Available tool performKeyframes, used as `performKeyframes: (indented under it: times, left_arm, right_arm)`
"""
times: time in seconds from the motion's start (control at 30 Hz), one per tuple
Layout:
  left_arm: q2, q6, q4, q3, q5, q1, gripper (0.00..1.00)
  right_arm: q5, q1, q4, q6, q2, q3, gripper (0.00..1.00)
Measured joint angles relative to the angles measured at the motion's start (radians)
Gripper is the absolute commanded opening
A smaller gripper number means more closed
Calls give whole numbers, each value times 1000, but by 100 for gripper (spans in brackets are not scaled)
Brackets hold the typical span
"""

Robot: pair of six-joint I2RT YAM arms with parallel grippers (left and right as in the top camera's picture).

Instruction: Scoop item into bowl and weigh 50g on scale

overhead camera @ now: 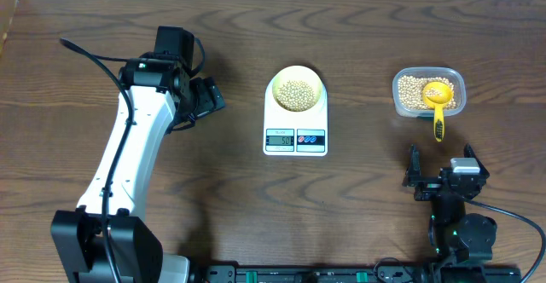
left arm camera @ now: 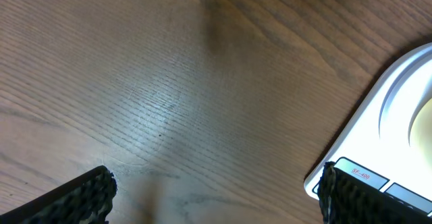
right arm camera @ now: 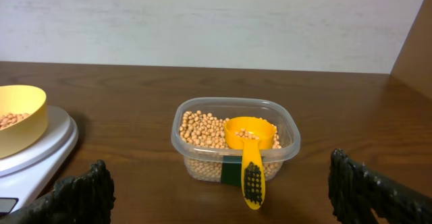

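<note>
While beans [overhead camera: 296, 94] sit in the bowl [overhead camera: 277, 80] on the scale [overhead camera: 271, 123], the left gripper [overhead camera: 207, 100] at nine o'clock and the right gripper [overhead camera: 440, 165] at four o'clock gape empty; a nudge from either could upset the reading.

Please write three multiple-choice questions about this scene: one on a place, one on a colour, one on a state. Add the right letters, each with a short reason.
1. Where does the bowl stand?
A beside the scale
B on the scale
C under the scale

2. What colour is the scoop?
A red
B bright yellow
C green

3. In what state is the right gripper?
A open and empty
B shut on the scoop
C shut on the bowl

Answers:
1 B: the bowl sits on the scale's platform, behind its display.
2 B: both views show a yellow scoop.
3 A: its fingers stand wide apart, and the scoop lies in the tub.
</note>
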Motion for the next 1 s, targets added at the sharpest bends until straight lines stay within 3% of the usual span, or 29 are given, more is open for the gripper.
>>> performKeyframes:
  times: [0.17,0.4,0.7,1.0]
  left_arm:
    - [0,0,7,0,0,0,98]
    - [0,0,165,0,-3,13,98]
    - [-69,1,166,-1,-82,35,98]
    - [-286,178,198,-22,-209,36,98]
  right_arm:
    - [0,0,0,0,0,0,99]
    - [0,0,0,0,0,0,99]
    - [0,0,0,0,0,0,99]
    - [0,0,0,0,0,0,99]
